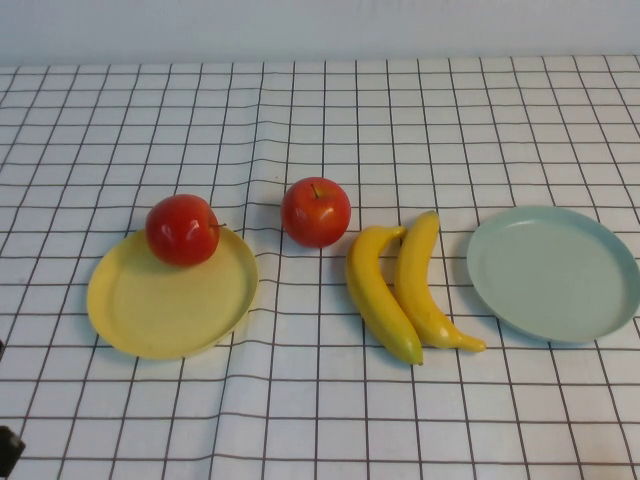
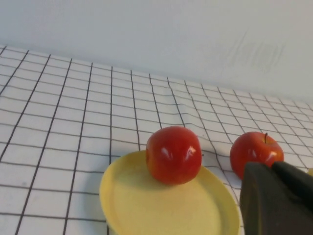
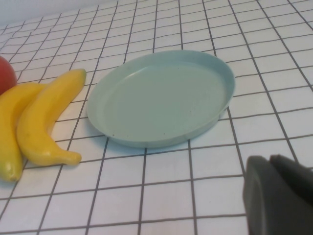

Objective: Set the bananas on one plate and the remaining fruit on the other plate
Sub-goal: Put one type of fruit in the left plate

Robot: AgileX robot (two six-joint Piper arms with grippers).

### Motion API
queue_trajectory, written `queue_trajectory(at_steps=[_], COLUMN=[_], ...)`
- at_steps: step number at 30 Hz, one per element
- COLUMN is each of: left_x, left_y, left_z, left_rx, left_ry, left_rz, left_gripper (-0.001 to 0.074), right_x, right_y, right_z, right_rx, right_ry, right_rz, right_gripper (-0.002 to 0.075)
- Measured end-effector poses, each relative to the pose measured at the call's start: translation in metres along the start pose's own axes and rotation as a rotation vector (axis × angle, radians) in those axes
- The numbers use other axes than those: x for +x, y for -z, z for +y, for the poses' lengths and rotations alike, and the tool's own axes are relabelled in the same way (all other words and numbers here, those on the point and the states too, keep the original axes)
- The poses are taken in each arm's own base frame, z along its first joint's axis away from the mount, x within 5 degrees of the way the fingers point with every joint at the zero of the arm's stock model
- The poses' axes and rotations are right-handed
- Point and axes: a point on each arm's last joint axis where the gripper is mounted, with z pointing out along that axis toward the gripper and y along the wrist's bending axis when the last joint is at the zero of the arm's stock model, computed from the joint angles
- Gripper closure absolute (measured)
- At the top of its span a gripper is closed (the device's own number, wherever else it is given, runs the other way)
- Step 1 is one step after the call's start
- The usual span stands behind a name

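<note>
A checked tablecloth [image 1: 320,120] carries the whole scene, and the work is half-sorted at best. On the robot's left lies the pale yellow plate [image 1: 150,310], with one red apple [image 1: 182,229] sitting on its far rim; on the right, well apart, lies the pale blue-green plate [image 1: 555,275], bare. Between the plates, the two bananas [image 1: 405,290] lie side by side and touching, just beside the blue-green plate's left edge, their long axes running from the far side of the table toward the robot and slanting slightly right at the near ends. The second apple [image 1: 316,211] stands on the cloth, near the yellow plate's far right edge and just left of the bananas' far tips.

The left gripper [image 2: 276,198] is clenched and empty, at the near-left corner of the table, with the yellow plate and both apples ahead of it. The right gripper [image 3: 281,193], likewise shut on nothing, sits near the robot's side of the blue-green plate, the bananas lying off to its left.

The loose apple looks like the left arm's job, being nearer that side; the bananas fall to the right arm, whose jaws would likely need to close across the fruit's width.
</note>
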Motion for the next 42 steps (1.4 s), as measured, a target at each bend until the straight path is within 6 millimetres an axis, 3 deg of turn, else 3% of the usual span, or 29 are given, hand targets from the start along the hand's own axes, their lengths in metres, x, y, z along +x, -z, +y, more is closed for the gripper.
queue_trajectory(at_steps=[5,10,19,27,35,42], left_x=[-0.018,-0.032,-0.039,-0.033,-0.015,-0.014], left_y=[-0.011,-0.035,-0.11,-0.158,-0.176,-0.178], left_z=[-0.011,-0.02,-0.041,-0.057,-0.052,-0.053], left_rx=[0.076,0.122,0.308,0.51,0.514,0.53], left_ry=[0.005,0.039,0.094,0.154,0.221,0.243], left_rz=[-0.064,-0.052,-0.059,-0.112,-0.08,-0.093], left_gripper=[0.0737,0.0737,0.0737,0.0737,0.0738,0.0738], right_x=[0.0,0.0,0.0,0.0,0.0,0.0], right_y=[0.0,0.0,0.0,0.0,0.0,0.0], right_z=[0.0,0.0,0.0,0.0,0.0,0.0], right_rx=[0.0,0.0,0.0,0.0,0.0,0.0], right_ry=[0.0,0.0,0.0,0.0,0.0,0.0], right_rz=[0.0,0.0,0.0,0.0,0.0,0.0], right_gripper=[0.0741,0.0741,0.0741,0.0741,0.0741,0.0741])
